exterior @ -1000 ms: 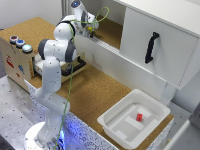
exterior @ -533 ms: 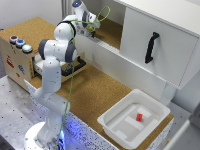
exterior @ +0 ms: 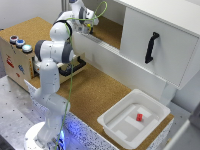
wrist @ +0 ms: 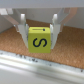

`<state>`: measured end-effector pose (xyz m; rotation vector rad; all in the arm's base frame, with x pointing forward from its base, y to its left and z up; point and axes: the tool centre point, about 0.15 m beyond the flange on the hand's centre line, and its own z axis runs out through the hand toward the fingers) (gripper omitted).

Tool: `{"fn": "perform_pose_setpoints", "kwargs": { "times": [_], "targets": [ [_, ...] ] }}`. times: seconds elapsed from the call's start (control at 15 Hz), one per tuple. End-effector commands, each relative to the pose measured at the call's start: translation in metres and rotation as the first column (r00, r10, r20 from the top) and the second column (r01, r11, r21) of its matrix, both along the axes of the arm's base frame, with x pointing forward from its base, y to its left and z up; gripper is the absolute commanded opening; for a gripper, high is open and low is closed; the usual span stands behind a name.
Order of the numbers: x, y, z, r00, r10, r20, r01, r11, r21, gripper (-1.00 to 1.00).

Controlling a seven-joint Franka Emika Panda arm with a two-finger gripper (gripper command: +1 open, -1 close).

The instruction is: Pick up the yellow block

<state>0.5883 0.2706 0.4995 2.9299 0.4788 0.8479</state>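
Observation:
In the wrist view the yellow block (wrist: 39, 42), a bright yellow-green cube with a black "S" on its face, sits between my two fingers (wrist: 22, 27). My gripper (wrist: 40, 31) is shut on it, just over the cork surface (wrist: 70, 40). Whether the block still touches the cork I cannot tell. In the exterior view the gripper (exterior: 91, 24) is far back, over the raised cork ledge behind the white wall (exterior: 107, 55). The block is just a small yellow spot between my fingers there.
A white tray (exterior: 107, 122) holding a small red block (exterior: 139, 117) stands at the exterior view's lower right. A white cabinet with a black handle (exterior: 151, 47) is at the right. A wooden box with buttons (exterior: 17, 42) is at the left.

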Motion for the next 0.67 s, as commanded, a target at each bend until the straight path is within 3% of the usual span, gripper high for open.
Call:
{"fn": "perform_pose_setpoints", "kwargs": {
  "times": [0.0, 0.6],
  "targets": [
    [-0.088, -0.026, -0.011, 0.989, 0.141, 0.047, -0.144, 0.988, 0.059, -1.0],
    [-0.196, 0.028, -0.031, 0.9, 0.434, -0.038, -0.432, 0.901, 0.05, -1.0]
  ]
}}
